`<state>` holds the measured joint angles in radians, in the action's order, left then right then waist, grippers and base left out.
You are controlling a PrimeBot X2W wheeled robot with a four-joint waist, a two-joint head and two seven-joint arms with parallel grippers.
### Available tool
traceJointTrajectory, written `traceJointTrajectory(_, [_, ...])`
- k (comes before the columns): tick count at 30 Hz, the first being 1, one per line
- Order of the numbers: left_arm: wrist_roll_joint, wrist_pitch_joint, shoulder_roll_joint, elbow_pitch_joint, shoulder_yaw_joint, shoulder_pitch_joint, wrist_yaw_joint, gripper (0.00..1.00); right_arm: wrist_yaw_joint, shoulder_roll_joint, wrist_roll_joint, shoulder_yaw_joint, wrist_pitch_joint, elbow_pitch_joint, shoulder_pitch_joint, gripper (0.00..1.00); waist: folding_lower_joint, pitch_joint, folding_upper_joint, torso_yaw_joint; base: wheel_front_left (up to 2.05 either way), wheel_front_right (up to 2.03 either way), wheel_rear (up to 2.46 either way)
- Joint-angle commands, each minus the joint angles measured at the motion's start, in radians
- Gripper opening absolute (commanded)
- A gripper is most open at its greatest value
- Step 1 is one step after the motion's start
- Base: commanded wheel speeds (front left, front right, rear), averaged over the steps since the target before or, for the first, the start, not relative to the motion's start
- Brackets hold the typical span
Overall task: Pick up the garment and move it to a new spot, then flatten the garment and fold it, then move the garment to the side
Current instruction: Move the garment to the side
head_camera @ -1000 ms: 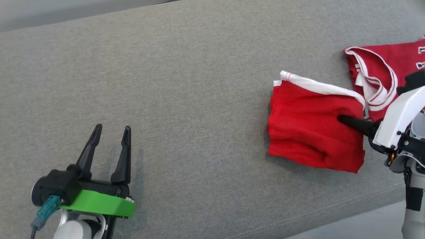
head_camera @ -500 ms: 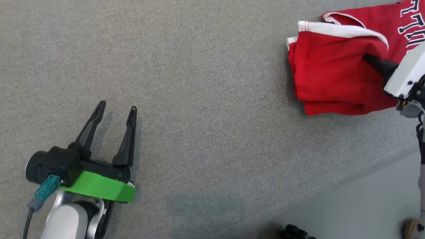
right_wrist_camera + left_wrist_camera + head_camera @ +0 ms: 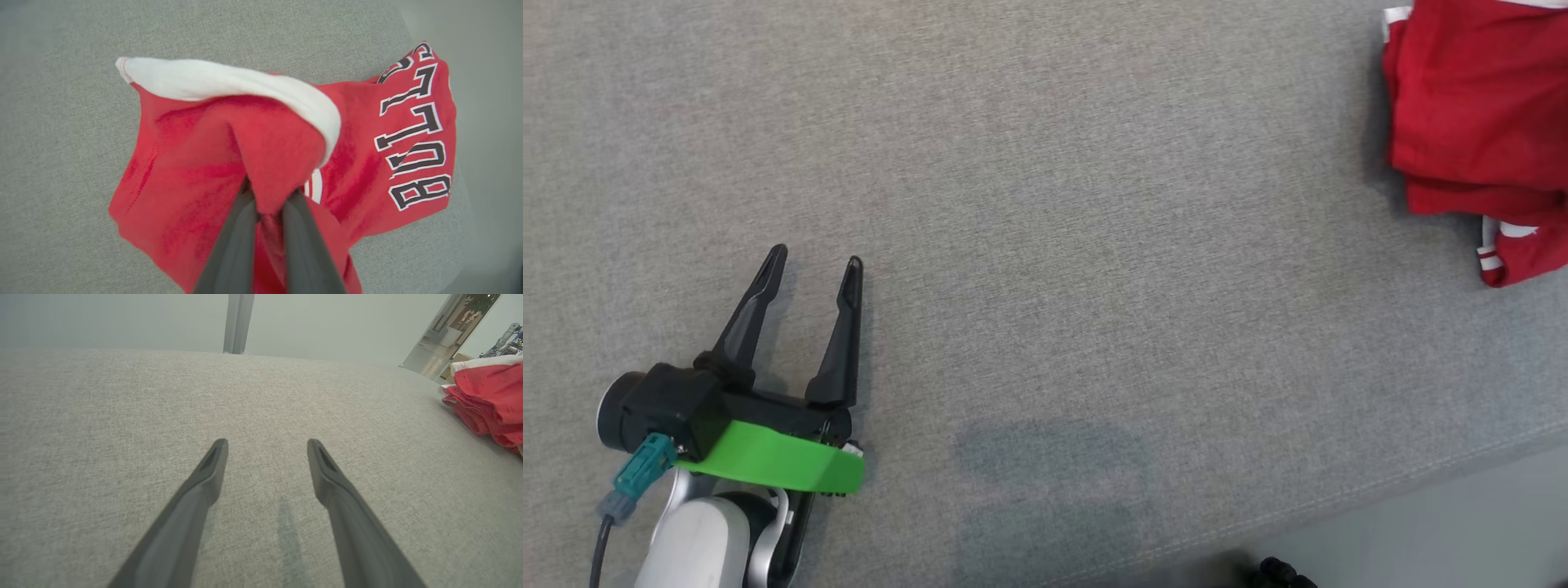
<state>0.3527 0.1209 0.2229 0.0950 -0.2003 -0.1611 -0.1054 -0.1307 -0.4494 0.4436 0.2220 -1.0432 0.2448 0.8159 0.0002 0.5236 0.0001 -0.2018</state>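
The garment point(image 3: 1478, 114) is red with white trim, over a separate red jersey with dark lettering, bunched at the head view's upper right on the grey couch cushion point(image 3: 1045, 245). In the right wrist view my right gripper point(image 3: 267, 204) is shut on a pinched fold of the garment point(image 3: 265, 163), which drapes around the fingers with part still resting on the cushion. My left gripper point(image 3: 815, 263) stands open at the lower left, nothing between its fingers, low over bare cushion. The left wrist view shows that left gripper point(image 3: 267, 447) open and the garment point(image 3: 486, 392) far to the right.
The cushion's front seam and edge point(image 3: 1339, 498) run along the lower right, with pale floor point(image 3: 1462, 531) beyond. A dark object point(image 3: 1278, 572) lies on the floor at the bottom edge. A wall and a post point(image 3: 237, 322) stand behind the cushion.
The head camera has swung, so the whole scene has shifted. The right gripper has left the head view with its grip on the garment unchanged. The left gripper stays open and has come down.
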Motion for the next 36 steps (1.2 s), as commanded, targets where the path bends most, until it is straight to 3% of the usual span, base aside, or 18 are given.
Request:
traceJointTrajectory(1, [0.005, 0.006, -0.003, -0.002, -0.003, -0.02, 0.003, 1.0, 0.0, -0.013, -0.01, 0.011, -0.014, 0.004, 0.01, 0.0, -0.0002, 0.007, -0.0001, 0.017, 0.0, 0.0, 0.0])
traceJointTrajectory(6, [0.006, 0.015, -0.008, -0.014, -0.012, -0.028, 0.002, 1.0, 0.0, -0.055, -0.06, 0.043, -0.058, -0.008, -0.007, 0.0, -0.0002, 0.012, -0.0001, 0.029, 0.0, 0.0, 0.0])
traceJointTrajectory(16, [0.013, 0.03, -0.017, -0.036, -0.03, -0.046, 0.001, 1.0, 0.0, -0.117, -0.185, 0.027, 0.065, 0.04, -0.101, 0.0, -0.0002, 0.018, -0.0001, 0.061, 0.0, 0.0, 0.0])
traceJointTrajectory(17, [0.014, 0.029, -0.016, -0.037, -0.029, -0.046, 0.003, 1.0, 0.0, -0.118, -0.196, 0.021, 0.093, 0.042, -0.112, 0.18, -0.0002, 0.018, -0.0001, 0.063, 0.0, 0.0, 0.0])
traceJointTrajectory(18, [0.014, 0.03, -0.015, -0.039, -0.029, -0.046, 0.005, 1.0, 0.0, -0.118, -0.214, 0.021, 0.126, 0.041, -0.117, 0.84, -0.0002, 0.018, -0.0001, 0.066, 0.0, 0.0, 0.0])
traceJointTrajectory(19, [0.015, 0.032, -0.013, -0.04, -0.028, -0.047, 0.005, 1.0, 0.0, -0.114, -0.238, 0.021, 0.161, 0.043, -0.125, 1.0, -0.0002, 0.018, -0.0001, 0.068, 0.0, 0.0, 0.0])
traceJointTrajectory(23, [0.017, 0.032, -0.008, -0.044, -0.03, -0.049, 0.006, 1.0, 0.0, -0.087, -0.303, 0.033, 0.289, 0.078, -0.141, 1.0, -0.0002, 0.017, -0.0001, 0.076, 0.0, 0.0, 0.0])
traceJointTrajectory(29, [0.022, 0.032, -0.007, -0.041, -0.033, -0.043, 0.011, 1.0, 0.0, -0.074, -0.371, 0.037, 0.373, 0.144, -0.156, 1.0, -0.0002, 0.011, -0.0001, 0.079, 0.0, 0.0, 0.0])
traceJointTrajectory(36, [0.032, 0.052, -0.018, -0.063, -0.038, -0.012, 0.018, 1.0, 0.0, -0.061, -0.325, 0.053, 0.563, 0.148, -0.149, 1.0, -0.0002, -0.06, -0.0001, 0.084, 0.0, 0.0, 0.0])
